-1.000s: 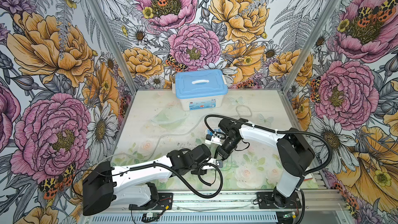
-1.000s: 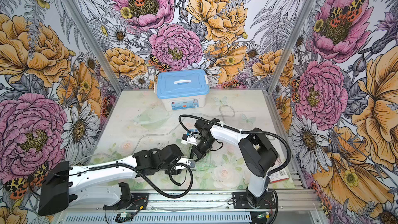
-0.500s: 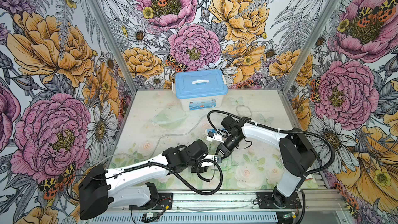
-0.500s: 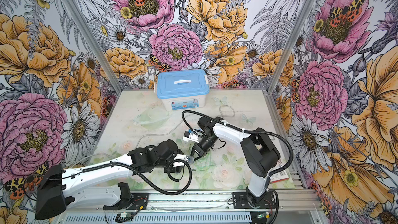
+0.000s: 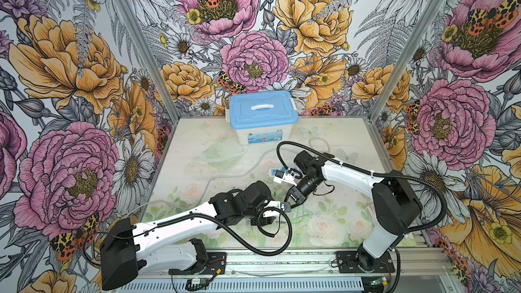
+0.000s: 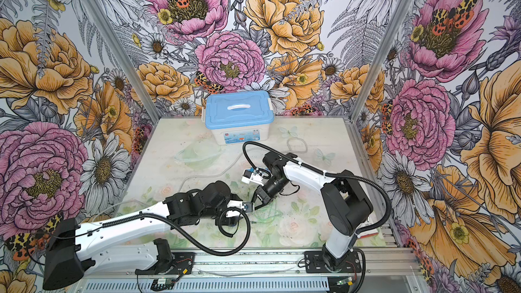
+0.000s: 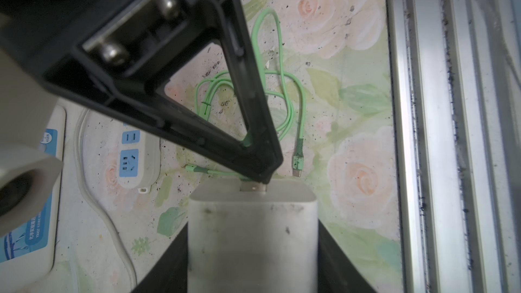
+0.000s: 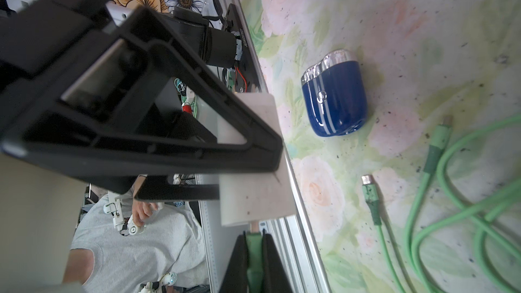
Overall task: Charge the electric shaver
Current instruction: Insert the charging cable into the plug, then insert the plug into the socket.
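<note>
The electric shaver [image 8: 334, 97], dark blue with silver heads, lies on its side on the table, apart from both grippers; I cannot make it out in the top views. My left gripper [image 7: 252, 221] is shut on the white charger block [image 7: 252, 243]. My right gripper [image 8: 253, 238] is shut on the green cable's plug [image 8: 253, 252], whose metal tip [image 7: 252, 187] sits at the block's end face. In both top views the left gripper [image 5: 277, 209] and right gripper [image 5: 290, 202] meet low over the table's front middle.
The green cable [image 7: 282, 85] lies looped on the table with two free plugs [image 8: 369, 190] [image 8: 442, 133]. A white power strip [image 7: 135, 153] with blue sockets lies nearby. A blue-lidded box [image 5: 263, 114] stands at the back. The front rail [image 7: 408, 136] is close.
Both grippers have shifted slightly upward while staying tip to tip. The left arm has swung a little higher. The grips on the block and the plug are unchanged.
</note>
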Controlling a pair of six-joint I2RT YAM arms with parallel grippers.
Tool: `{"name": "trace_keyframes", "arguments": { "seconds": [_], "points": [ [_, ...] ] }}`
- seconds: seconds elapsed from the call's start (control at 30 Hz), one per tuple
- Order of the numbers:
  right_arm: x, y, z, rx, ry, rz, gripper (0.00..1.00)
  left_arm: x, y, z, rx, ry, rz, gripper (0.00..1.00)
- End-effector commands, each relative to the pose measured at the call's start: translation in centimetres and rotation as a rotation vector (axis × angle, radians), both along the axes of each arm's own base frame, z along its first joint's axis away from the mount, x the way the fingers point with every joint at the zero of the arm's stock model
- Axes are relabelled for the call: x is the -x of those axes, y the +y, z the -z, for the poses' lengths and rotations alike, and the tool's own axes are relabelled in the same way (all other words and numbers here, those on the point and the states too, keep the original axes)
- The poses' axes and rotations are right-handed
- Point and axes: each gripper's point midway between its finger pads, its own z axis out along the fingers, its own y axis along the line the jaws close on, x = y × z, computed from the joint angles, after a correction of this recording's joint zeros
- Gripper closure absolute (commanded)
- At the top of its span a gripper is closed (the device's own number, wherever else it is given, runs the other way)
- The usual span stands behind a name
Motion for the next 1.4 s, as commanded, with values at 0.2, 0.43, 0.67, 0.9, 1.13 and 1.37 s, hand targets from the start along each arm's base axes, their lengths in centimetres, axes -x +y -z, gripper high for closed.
{"name": "trace_keyframes", "arguments": {
  "seconds": [0.2, 0.43, 0.67, 0.9, 1.13, 1.37],
  "points": [
    [-6.1, 4.7, 0.0, -0.147, -0.323, -0.026, 1.00, 3.4, -8.9, -14.6, 0.607, -0.073, 0.305, 1.00],
    [-6.5, 5.4, 0.2, -0.156, -0.327, -0.013, 1.00, 2.9, -9.7, -15.1, 0.644, -0.096, 0.292, 1.00],
    [-7.4, 5.3, 0.8, -0.146, -0.356, 0.063, 1.00, 1.4, -10.1, -14.4, 0.668, -0.117, 0.218, 1.00],
    [-8.5, 1.7, 1.3, -0.075, -0.366, 0.208, 1.00, -1.6, -7.4, -10.4, 0.607, -0.071, 0.031, 1.00],
    [-10.2, -3.0, 0.7, 0.026, -0.439, 0.399, 0.72, -4.5, -3.3, -6.8, 0.520, -0.048, -0.186, 1.00],
    [-11.8, -8.0, -5.0, -0.004, -0.572, 0.617, 0.52, -6.2, -0.7, -4.0, 0.451, -0.039, -0.330, 1.00]
  ]
}}
